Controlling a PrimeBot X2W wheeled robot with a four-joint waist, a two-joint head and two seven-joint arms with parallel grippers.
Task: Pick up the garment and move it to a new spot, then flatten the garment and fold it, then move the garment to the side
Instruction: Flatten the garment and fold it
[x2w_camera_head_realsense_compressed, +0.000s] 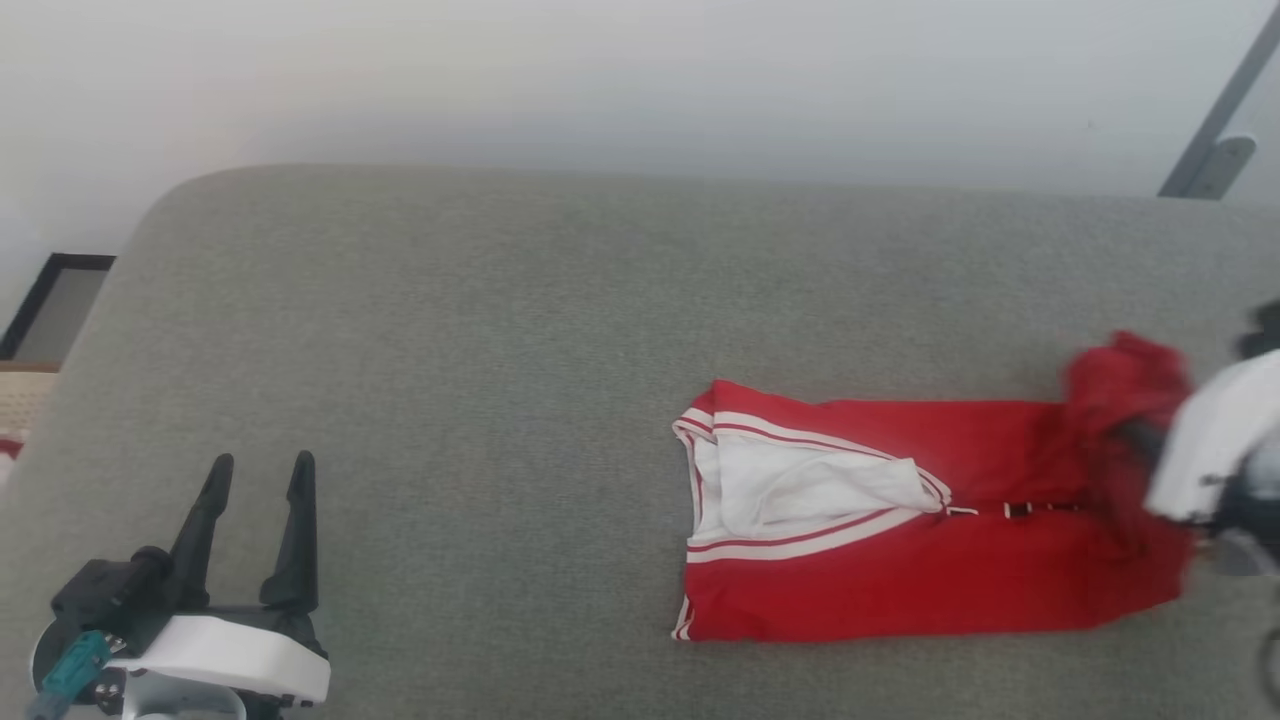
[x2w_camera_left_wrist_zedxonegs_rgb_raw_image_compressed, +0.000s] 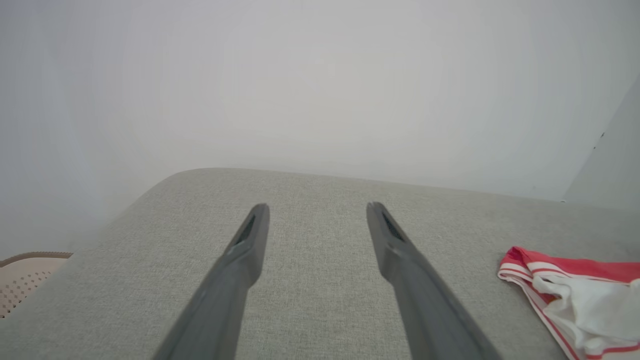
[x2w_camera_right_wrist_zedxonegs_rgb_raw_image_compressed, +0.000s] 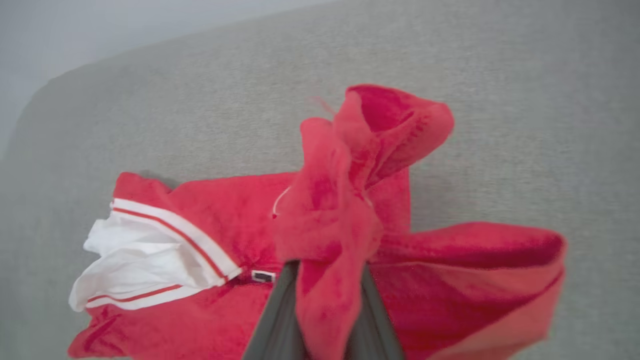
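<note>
Covering most of the scene, the grey cushioned surface (x2w_camera_head_realsense_compressed: 450, 330) bears the garment (x2w_camera_head_realsense_compressed: 900, 580) on its right side. It lies mostly flat, with its white-trimmed end (x2w_camera_head_realsense_compressed: 790, 490) toward the middle. The far right end is bunched and raised off the surface.

Right gripper (x2w_camera_right_wrist_zedxonegs_rgb_raw_image_compressed: 326, 280): jaws nearly closed, pinching that raised red fold between them.

Left gripper (x2w_camera_head_realsense_compressed: 262, 460): jaws fully spread, nothing held, well apart from the garment at the lower left.

Risks, as judged:
- The soft, fuzzy cloth may slide out of a single-point pinch.
- A one-sided pull may drag and rumple the flat part.
- The bunch may drop as a crooked fold.
- The zip pull (x2w_camera_right_wrist_zedxonegs_rgb_raw_image_compressed: 263, 276) could snag.
</note>
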